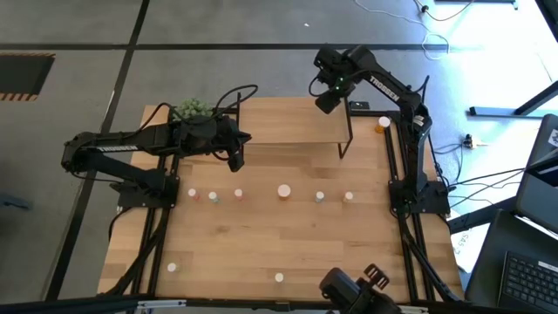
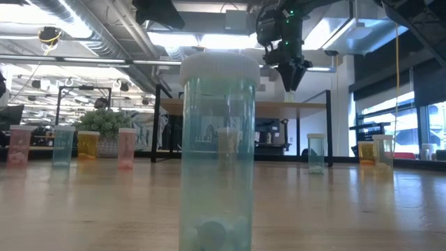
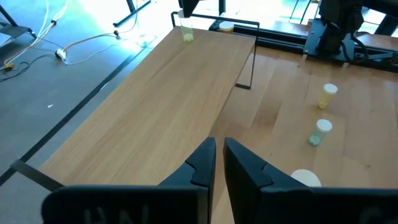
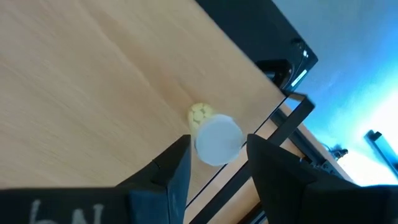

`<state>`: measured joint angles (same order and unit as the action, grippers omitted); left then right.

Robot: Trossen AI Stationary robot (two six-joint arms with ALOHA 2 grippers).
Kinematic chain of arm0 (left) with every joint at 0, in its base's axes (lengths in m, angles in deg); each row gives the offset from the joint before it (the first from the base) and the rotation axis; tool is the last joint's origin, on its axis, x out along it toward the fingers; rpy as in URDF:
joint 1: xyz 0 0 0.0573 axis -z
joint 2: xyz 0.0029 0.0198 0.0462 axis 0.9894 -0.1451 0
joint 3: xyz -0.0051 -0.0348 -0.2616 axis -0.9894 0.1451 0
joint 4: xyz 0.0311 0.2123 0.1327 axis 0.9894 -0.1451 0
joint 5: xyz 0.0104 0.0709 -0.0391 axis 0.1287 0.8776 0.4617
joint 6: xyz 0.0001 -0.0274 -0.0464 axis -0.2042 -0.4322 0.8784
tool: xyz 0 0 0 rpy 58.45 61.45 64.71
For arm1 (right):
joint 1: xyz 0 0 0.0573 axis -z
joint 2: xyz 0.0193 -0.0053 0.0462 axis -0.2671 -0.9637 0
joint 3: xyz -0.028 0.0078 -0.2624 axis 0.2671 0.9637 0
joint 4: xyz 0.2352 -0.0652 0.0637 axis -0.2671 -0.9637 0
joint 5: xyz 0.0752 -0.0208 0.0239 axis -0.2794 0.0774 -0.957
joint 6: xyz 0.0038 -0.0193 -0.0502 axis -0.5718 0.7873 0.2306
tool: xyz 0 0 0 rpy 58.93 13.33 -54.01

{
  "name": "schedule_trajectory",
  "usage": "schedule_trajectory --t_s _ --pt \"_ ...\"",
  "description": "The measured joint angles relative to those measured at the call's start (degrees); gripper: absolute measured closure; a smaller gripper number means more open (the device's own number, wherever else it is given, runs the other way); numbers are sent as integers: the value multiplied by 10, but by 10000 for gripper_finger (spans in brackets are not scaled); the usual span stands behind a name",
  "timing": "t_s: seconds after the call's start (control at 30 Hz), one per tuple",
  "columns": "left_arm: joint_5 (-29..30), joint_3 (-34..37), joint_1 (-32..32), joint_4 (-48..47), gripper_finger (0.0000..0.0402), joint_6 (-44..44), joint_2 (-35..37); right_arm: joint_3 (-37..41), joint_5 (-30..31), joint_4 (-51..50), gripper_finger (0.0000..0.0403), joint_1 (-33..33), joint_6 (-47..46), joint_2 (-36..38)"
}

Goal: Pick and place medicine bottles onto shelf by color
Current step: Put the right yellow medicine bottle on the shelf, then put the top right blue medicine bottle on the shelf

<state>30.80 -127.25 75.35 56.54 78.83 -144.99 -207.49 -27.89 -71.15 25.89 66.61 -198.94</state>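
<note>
A wooden tabletop [image 1: 288, 244] seen from above, with two dark robot arms reaching over it and a low light-wood shelf [image 1: 288, 122] on a thin black frame standing along its far edge.

The right gripper [image 1: 327, 100] hangs over the shelf's right end, near the far corner. Its wrist camera looks down between its jaws, which stand on either side of a pale yellow bottle [image 4: 211, 134] with a white cap; they flank the cap closely, though contact cannot be made out. The bottle stands upright on the shelf board close to the black frame edge. From the left wrist camera the same bottle [image 3: 186, 31] shows at the shelf's far end.

The left gripper [image 1: 235, 155] waits at the shelf's front edge near the left end, jaws pressed together with nothing between them (only a thin slit shows). A spiky green potted plant [image 1: 192, 109] sits at the shelf's left end behind that arm.

A loose row of small capped bottles [image 1: 261, 194] runs across the middle of the tabletop, in front of the shelf. Two more stand near the front edge, and an orange bottle [image 1: 384, 123] stands just right of the shelf. In the table-level view a tall pale green bottle [image 2: 217, 153] fills the foreground
</note>
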Motion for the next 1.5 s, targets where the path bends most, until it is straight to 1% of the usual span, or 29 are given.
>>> schedule_trajectory --t_s 0.33,0.47,0.57,0.73,0.93,1.07,1.17,1.33,1.5 --pt "0 0 0 0 374 0 0 -103 0 -11 244 0 1 0" --pt "-3 0 0 0 374 5 0 -93 -20 -15 244 -12 30 24" --pt "-4 0 0 0 374 -12 0 -93 -35 -10 244 -30 32 52" --pt "-4 0 0 1 374 -15 6 -93 -35 -11 244 -72 35 105" --pt "-4 0 0 -3 374 -14 5 -93 -36 -12 244 -143 47 176" --pt "-4 0 0 -15 374 -11 5 -93 -67 -12 244 -194 47 214" --pt "-4 0 5 -15 374 -11 5 -93 -92 -12 244 -228 46 229" --pt "-5 0 17 -16 374 -16 5 -93 -97 -11 244 -283 30 245" --pt "-5 0 40 -38 374 -31 17 -83 -131 -11 244 -323 27 263"
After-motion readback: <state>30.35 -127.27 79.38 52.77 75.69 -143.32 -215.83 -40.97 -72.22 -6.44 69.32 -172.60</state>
